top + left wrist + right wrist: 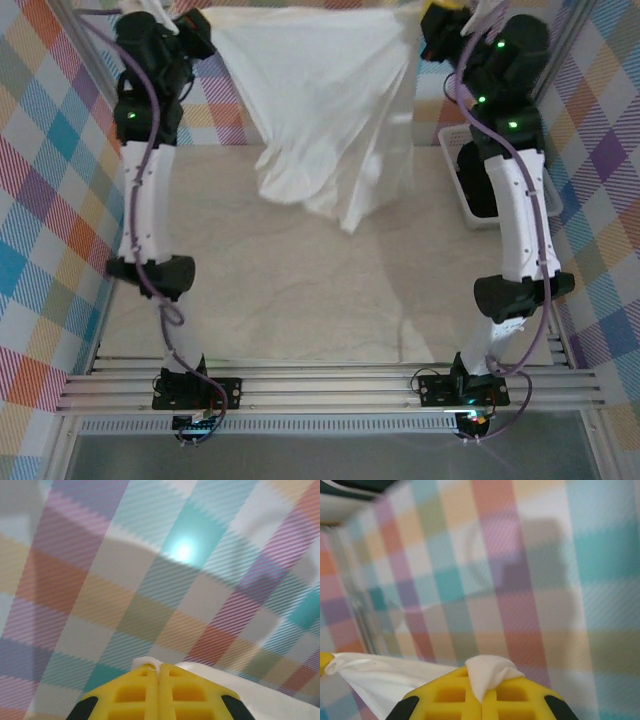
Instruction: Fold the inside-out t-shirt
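Note:
The white t-shirt (320, 100) hangs stretched between both grippers, high at the far end of the table, and its lower edge droops onto the table surface. My left gripper (197, 28) holds its upper left corner. In the left wrist view the yellow fingers (145, 690) are pressed together with a nub of white cloth (147, 662) at the tips of the left gripper (159, 667). My right gripper (437, 22) holds the upper right corner. In the right wrist view the right gripper (484, 681) is shut, and a fold of the t-shirt (489, 669) sticks out above the tips.
A white plastic basket (452, 140) with a black garment (478, 185) inside stands at the right, close under the right arm. Chequered cloth walls (50, 150) enclose the table (320, 290) on the left, back and right.

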Robot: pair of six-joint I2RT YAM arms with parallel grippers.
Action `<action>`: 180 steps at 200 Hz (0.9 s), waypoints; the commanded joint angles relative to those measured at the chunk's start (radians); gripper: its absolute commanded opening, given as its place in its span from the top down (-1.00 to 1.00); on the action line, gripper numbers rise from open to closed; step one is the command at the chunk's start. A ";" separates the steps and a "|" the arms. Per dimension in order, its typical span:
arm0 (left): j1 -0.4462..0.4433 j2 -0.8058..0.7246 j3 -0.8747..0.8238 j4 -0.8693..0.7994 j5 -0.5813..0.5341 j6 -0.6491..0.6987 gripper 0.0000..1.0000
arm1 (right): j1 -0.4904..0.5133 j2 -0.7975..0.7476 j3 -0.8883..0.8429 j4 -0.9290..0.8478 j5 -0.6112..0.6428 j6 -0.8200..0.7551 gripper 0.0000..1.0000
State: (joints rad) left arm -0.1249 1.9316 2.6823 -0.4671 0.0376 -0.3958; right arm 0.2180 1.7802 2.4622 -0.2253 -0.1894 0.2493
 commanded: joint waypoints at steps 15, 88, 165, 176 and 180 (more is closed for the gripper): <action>0.006 -0.194 -0.038 0.071 0.095 0.042 1.00 | 0.003 -0.112 -0.030 -0.016 -0.070 -0.048 0.95; -0.203 -0.881 -1.509 0.169 0.309 -0.018 1.00 | 0.006 -0.793 -1.382 -0.039 0.147 0.110 0.78; -0.461 -0.878 -2.042 0.107 0.115 -0.036 0.00 | 0.007 -0.695 -1.802 -0.147 0.140 0.265 0.30; -0.486 -0.850 -2.012 0.106 0.088 -0.011 -0.17 | 0.011 -0.679 -1.785 -0.137 0.126 0.226 0.21; -0.498 -0.843 -2.000 0.106 0.074 0.000 -0.23 | 0.015 -0.674 -1.778 -0.135 0.113 0.210 0.18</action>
State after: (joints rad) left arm -0.5758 1.0512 0.6052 -0.3897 0.2104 -0.4423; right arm 0.2241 1.0813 0.6109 -0.3820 -0.0448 0.4946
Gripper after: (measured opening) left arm 0.543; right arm 0.367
